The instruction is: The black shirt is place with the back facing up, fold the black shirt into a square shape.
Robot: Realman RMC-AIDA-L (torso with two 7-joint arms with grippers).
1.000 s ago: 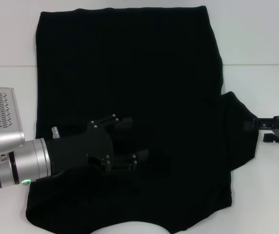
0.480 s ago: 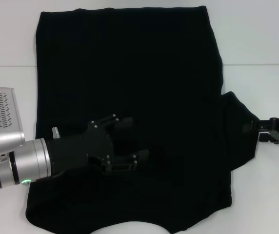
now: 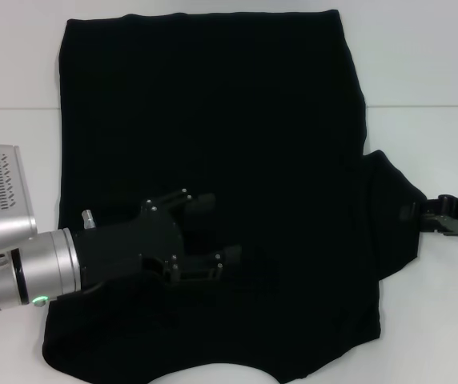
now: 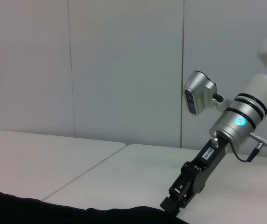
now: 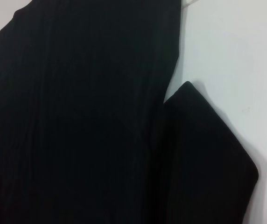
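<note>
Black shirt (image 3: 213, 160) spread flat over white table (image 3: 421, 64), plain side up, right sleeve still out to the side, left side apparently already folded in. Left gripper (image 3: 217, 232) reaching in from the left, held well above the lower body of the cloth with fingers spread, gripping nothing, probably waiting while the other side is folded. Right gripper (image 3: 433, 222) stretched in nearly level from the right, tips at the outer sleeve edge, likely set to carry it inward; open or shut, cannot tell.
</note>
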